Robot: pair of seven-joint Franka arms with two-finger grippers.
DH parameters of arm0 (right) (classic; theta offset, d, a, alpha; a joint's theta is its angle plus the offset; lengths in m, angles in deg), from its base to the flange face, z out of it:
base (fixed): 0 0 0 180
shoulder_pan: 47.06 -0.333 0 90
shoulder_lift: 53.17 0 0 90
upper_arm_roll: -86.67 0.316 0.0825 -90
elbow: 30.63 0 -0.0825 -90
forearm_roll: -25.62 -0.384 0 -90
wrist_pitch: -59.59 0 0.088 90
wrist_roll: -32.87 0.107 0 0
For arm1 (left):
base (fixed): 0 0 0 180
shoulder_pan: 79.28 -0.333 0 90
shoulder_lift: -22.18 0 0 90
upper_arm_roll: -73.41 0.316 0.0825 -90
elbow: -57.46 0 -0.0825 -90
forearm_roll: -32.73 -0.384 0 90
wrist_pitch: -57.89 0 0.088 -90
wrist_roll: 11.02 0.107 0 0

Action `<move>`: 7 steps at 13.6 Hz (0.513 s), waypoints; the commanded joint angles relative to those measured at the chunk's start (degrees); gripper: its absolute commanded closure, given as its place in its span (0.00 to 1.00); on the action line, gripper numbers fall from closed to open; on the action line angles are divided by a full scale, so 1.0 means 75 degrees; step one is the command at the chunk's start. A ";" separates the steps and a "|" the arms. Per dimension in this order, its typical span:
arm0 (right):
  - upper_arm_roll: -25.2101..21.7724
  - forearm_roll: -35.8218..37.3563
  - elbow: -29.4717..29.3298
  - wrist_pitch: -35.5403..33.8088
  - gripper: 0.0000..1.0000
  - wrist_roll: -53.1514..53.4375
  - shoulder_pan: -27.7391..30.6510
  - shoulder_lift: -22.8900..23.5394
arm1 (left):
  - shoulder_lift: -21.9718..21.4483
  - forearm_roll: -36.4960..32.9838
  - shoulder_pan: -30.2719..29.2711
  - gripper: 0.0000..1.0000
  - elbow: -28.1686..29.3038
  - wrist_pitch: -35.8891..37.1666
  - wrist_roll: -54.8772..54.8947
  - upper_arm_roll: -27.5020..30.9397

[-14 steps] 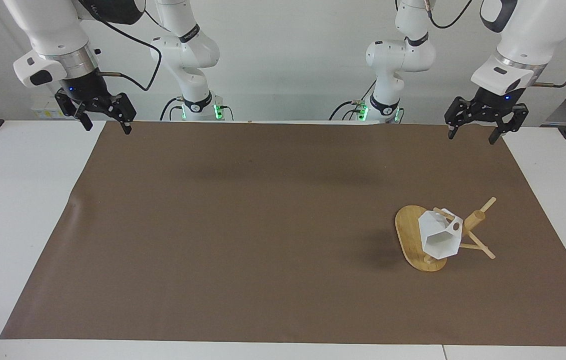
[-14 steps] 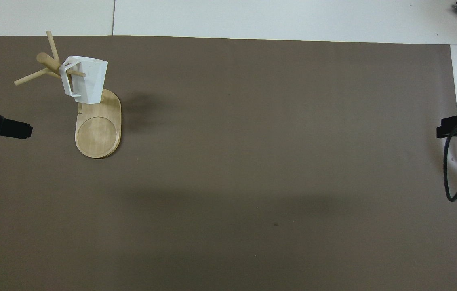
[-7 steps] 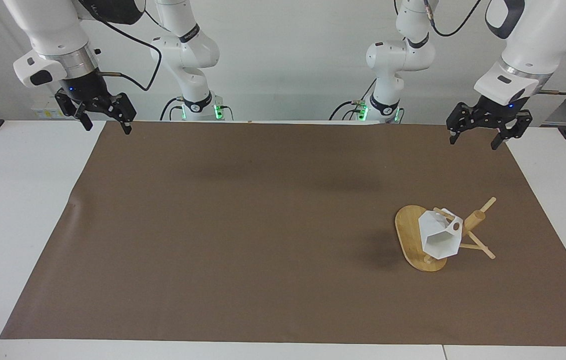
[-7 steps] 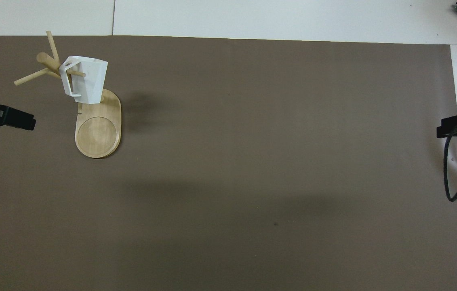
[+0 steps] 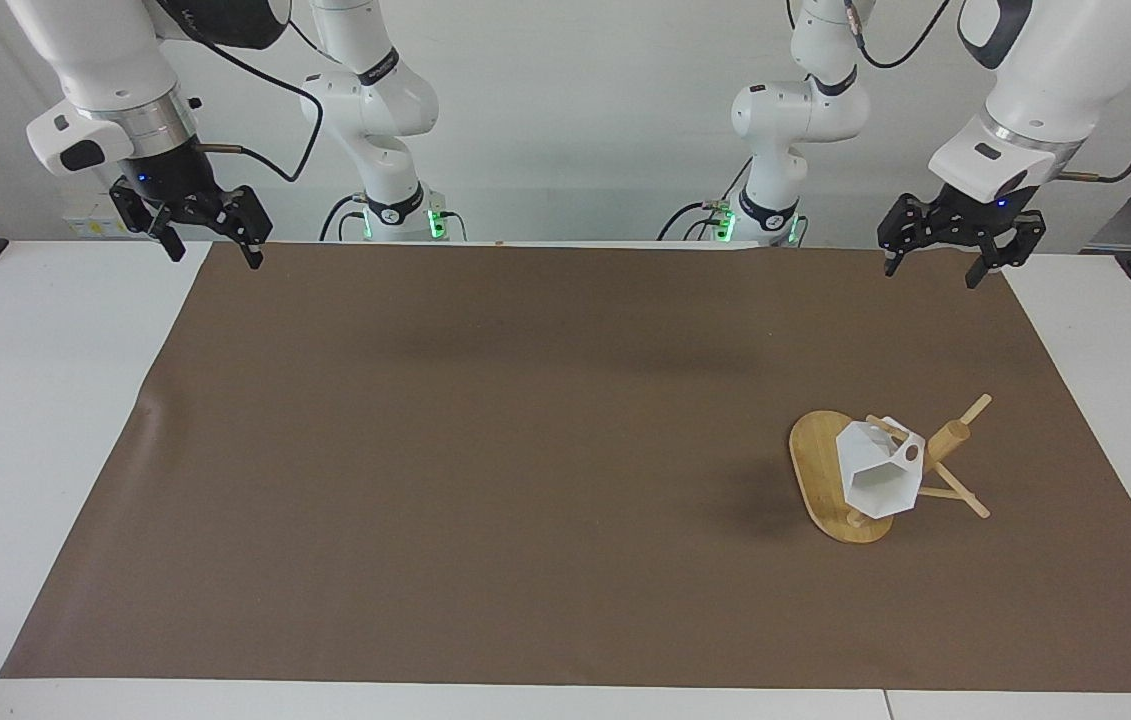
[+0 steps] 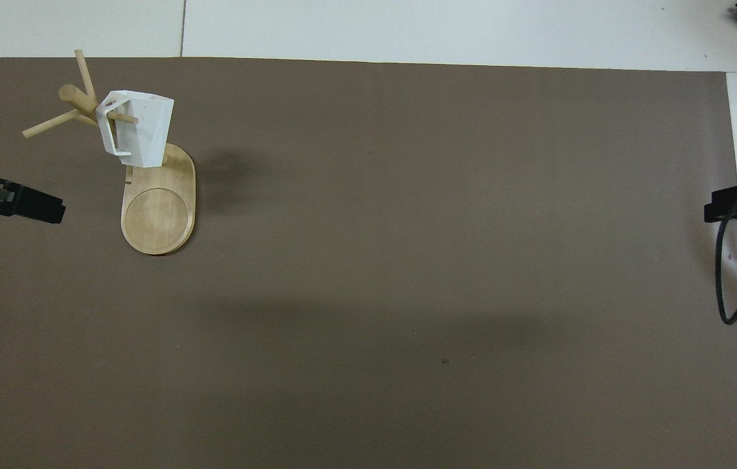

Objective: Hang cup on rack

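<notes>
Plainly, both arms are up and clear of the work. The left gripper (image 5: 929, 270) hangs over the side edge of the brown mat (image 5: 525, 450) at the left arm's end of the table, about midway along that edge, its two fingers spread wide apart with nothing between them and nothing touching them. The right gripper (image 5: 209, 247) hangs the same way over the mat's side edge at the right arm's end, fingers apart and empty; that arm simply waits. The cup (image 5: 880, 468) hangs on the rack (image 5: 818, 470), its blocky handle threaded over one of the thin angled pegs, the white faceted body tilted with its hexagonal rim turned downward and outward above the oval bamboo base. The rack stands on the mat toward the left arm's end, well apart from both grippers and about as far from the robots as they are. As for writing, there are some dark marks on the arm casing at the top of the facing view, too small to read.
</notes>
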 commanded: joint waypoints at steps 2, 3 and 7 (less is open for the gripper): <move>0.0022 -0.0171 0.0036 -0.0113 0.00 -0.0004 0.0052 -0.0075 | -0.0221 -0.0059 -0.0028 0.00 0.0233 -0.0037 -0.0051 0.0007; 0.0022 -0.0171 0.0036 -0.0113 0.00 -0.0015 0.0052 -0.0075 | -0.0233 -0.0059 -0.0005 0.00 0.0244 0.0009 -0.0086 0.0019; 0.0022 -0.0171 0.0036 -0.0113 0.00 -0.0015 0.0052 -0.0075 | -0.0841 -0.0048 -0.0099 0.00 0.1062 -0.0177 -0.0086 0.0042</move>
